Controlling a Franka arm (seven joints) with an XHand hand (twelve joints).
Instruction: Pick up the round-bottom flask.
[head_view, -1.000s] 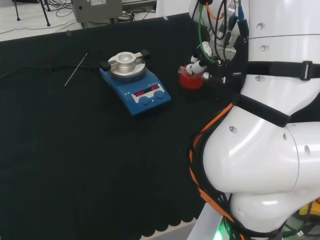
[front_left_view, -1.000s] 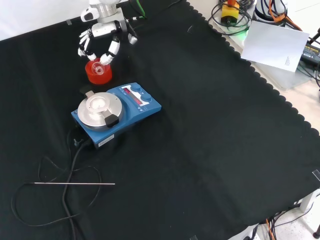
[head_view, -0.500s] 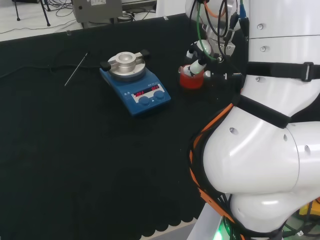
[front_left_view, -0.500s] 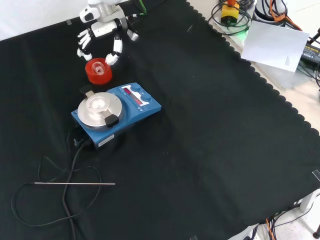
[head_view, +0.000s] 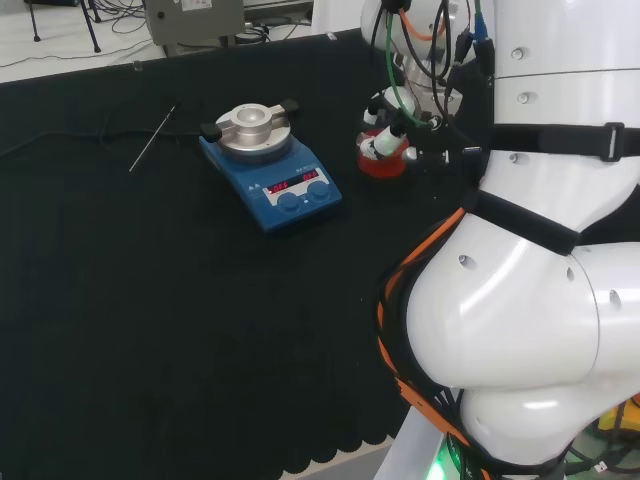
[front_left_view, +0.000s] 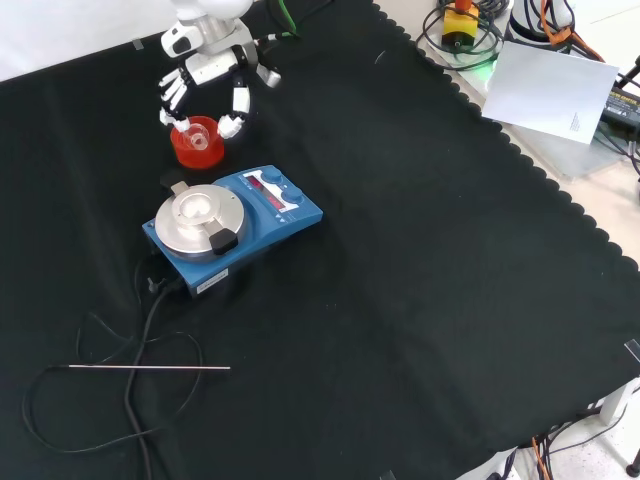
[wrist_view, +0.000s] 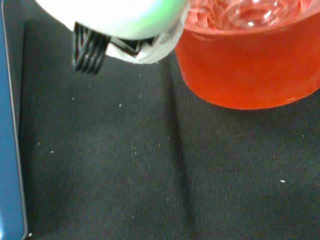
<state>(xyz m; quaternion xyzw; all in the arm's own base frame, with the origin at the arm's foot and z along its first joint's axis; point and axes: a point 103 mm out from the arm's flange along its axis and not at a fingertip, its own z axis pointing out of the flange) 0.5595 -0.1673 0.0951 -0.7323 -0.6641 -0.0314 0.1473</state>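
Note:
A clear round-bottom flask (front_left_view: 197, 137) sits in a red ribbed ring stand (front_left_view: 190, 153) near the far edge of the black cloth in the front view. My hand (front_left_view: 212, 70) hangs over it. Its fingers (front_left_view: 174, 98) come down on one side of the flask and the thumb (front_left_view: 239, 102) on the other, spread apart and not closed on the glass. In the head view the hand (head_view: 388, 128) stands over the red stand (head_view: 381, 166). The wrist view has the stand (wrist_view: 250, 70) close by, with the flask's glass (wrist_view: 240, 12) inside it.
A blue hotplate with a silver top (front_left_view: 205, 222) stands just in front of the stand in the front view, its black cable (front_left_view: 140, 330) trailing toward the near left. A thin metal rod (front_left_view: 150, 368) lies on the cloth. The arm's white links (head_view: 530, 250) rise at the head view's right.
The hand has spread its fingers wider and shifted a little, so fingers and thumb now stand on either side of the flask. The flask and stand have not moved.

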